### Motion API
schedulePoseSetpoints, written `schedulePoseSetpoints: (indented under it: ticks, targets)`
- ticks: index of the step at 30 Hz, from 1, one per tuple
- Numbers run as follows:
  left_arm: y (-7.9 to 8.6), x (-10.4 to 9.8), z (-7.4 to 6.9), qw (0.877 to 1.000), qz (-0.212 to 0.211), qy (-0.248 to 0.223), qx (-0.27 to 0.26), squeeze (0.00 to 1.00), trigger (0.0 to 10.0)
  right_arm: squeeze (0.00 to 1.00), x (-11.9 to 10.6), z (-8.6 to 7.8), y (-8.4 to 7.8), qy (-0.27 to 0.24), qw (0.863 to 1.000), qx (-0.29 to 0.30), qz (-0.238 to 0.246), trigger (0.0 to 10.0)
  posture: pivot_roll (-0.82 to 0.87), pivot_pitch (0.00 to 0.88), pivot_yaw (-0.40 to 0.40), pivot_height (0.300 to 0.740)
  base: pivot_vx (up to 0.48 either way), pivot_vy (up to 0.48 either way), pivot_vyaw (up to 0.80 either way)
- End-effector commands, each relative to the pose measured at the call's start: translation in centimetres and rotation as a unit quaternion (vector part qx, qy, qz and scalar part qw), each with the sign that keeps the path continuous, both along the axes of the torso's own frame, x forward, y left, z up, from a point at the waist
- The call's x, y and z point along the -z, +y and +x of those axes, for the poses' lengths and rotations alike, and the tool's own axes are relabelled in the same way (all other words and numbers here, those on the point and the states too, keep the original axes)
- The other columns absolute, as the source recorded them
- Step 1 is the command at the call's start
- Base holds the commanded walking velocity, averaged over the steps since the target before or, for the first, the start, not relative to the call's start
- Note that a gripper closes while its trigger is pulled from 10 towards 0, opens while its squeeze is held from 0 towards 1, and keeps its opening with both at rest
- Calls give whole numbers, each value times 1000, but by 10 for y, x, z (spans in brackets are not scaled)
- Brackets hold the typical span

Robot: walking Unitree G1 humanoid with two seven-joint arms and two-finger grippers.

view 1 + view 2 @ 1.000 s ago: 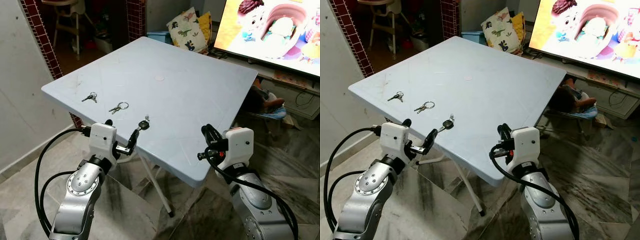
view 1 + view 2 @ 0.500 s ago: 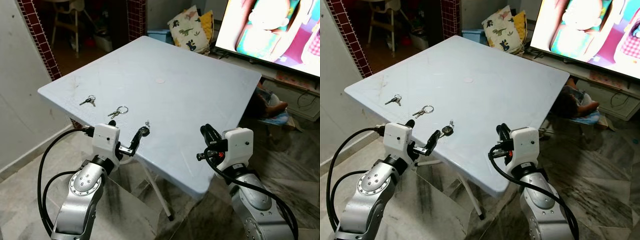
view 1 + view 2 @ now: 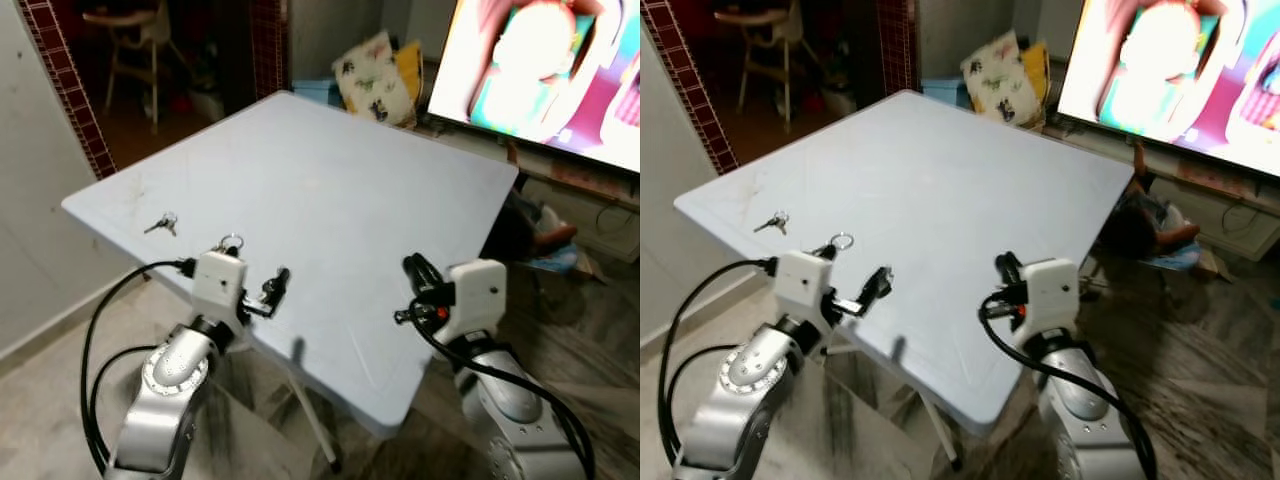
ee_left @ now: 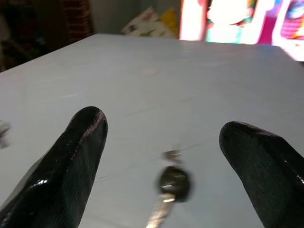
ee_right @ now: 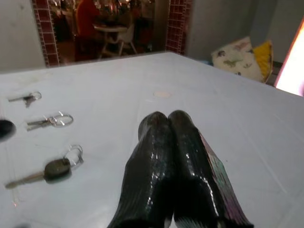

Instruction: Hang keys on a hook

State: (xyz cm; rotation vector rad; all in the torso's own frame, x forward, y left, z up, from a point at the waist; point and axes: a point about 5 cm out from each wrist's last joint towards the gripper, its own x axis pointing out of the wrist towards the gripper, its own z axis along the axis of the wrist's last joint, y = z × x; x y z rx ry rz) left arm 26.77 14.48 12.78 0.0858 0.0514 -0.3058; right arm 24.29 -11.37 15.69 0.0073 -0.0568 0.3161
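Left gripper (image 4: 164, 156), fingers spread, hovered above the black-headed key (image 4: 173, 181) on the surface (image 3: 330, 190) at its 6 o'clock edge; right gripper (image 5: 168, 124), fingers pressed together, waited.

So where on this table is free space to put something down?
The table is bare across its middle and far side, toward the TV. The near-left edge is crowded: three key sets lie there, including the black-headed key, with the left tool open over it.
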Motion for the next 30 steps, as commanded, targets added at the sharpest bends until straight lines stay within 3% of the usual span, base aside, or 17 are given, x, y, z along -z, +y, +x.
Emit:
schedulePoseSetpoints:
  ticks: [1,6,8,15,16,26,27,28,30]
  targets:
    - [-8,-4,0,1000,-2,-7,13,0,10000,0,1,-1,-7,2,1000,11,-9,10000,53,0,-42,740,0,0,0]
    - [-3,2,2,1000,20,5,-13,0,10000,0,1,0,-7,3,1000,8,-8,10000,54,0,-42,740,0,0,0]
    - [0,13,2,999,30,41,-17,0,10000,0,0,0,-6,3,1000,6,-8,10000,54,0,-42,740,0,0,0]
    - [4,24,2,996,26,78,-26,0,10000,0,1,-4,1,20,999,-32,-1,10000,48,0,-42,740,0,0,0]
    - [4,25,2,996,18,80,-28,1000,10000,0,2,-7,1,24,999,-38,-1,10000,44,0,-41,740,0,0,0]
    - [0,30,7,994,18,106,-20,1000,10000,0,12,-17,3,51,997,-62,-4,10000,36,4,-41,740,0,0,0]
    - [-1,29,11,994,20,110,-16,286,10000,0,12,-17,4,52,997,-63,-4,10000,35,4,-41,740,0,0,0]
    - [-2,30,15,993,24,115,-10,0,10000,0,11,-17,5,54,996,-65,-3,10000,35,4,-41,740,0,0,0]
    - [-3,33,20,991,33,129,2,0,10000,0,10,-17,6,53,996,-68,-1,10000,30,7,-44,740,0,0,0]
